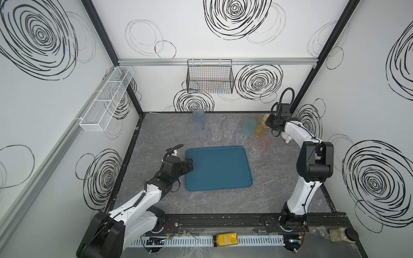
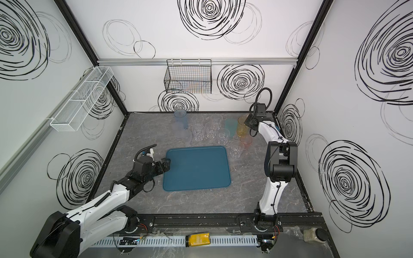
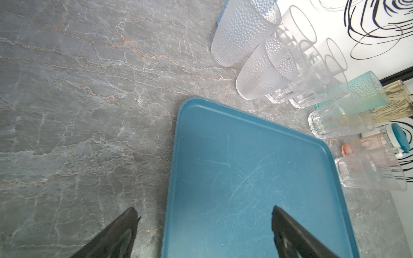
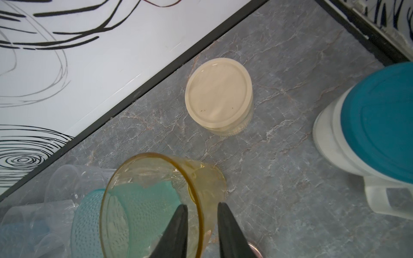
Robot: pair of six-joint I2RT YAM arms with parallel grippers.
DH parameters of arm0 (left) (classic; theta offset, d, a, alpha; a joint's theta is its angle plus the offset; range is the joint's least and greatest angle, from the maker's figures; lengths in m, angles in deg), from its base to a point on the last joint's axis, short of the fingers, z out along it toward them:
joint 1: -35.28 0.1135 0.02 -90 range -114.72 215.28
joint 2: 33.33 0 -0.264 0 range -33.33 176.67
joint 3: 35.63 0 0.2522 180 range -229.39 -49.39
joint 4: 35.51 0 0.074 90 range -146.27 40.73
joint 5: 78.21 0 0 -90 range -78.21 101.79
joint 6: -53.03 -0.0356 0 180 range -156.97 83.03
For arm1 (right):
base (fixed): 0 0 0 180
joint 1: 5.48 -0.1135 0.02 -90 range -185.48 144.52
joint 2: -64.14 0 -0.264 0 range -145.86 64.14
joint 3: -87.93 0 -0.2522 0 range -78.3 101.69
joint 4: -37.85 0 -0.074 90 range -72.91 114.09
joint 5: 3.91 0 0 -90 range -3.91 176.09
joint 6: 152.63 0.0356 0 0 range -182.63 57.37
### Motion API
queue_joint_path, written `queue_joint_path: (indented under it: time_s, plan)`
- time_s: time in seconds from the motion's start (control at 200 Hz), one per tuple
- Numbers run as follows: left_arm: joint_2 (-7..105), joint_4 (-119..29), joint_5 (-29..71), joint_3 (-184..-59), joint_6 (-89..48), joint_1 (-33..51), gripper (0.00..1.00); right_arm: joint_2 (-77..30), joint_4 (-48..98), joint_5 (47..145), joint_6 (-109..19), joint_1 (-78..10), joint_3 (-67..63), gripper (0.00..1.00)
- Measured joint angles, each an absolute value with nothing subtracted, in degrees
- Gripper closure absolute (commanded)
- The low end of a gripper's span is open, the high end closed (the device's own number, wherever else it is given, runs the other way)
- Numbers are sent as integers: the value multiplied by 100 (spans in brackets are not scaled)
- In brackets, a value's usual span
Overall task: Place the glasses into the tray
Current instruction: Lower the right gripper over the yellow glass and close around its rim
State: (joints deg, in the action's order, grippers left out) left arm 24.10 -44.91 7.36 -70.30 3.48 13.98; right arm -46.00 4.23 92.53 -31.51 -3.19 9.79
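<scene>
Right gripper point(image 4: 202, 206) with black jaws set narrow astride the wall of the amber see-through tumbler point(image 4: 205, 178), grip impossible to confirm, left gripper point(image 3: 204, 208) spread wide and empty over the left edge of the flat teal-blue rectangular tray point(image 1: 218, 167), other glasses point(image 1: 228, 130) clustered on the grey marbled tabletop point(image 1: 279, 189) just beyond its far edge

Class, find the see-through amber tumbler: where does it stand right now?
In both top views, the see-through amber tumbler stands far back on the right, close beside the dimpled teal tumbler.
</scene>
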Motion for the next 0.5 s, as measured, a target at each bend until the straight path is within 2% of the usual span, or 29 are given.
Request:
queue_joint_path:
  time_s: [0.255,0.5]
  plan:
    - [2375,-4498,623,-6979,308,1402,4,-4603,292,8866,-3215,-422,983,94]
    - [2319,-4537,526,-6975,286,1448,4,-4373,76,8398,-3274,-623,883,100]
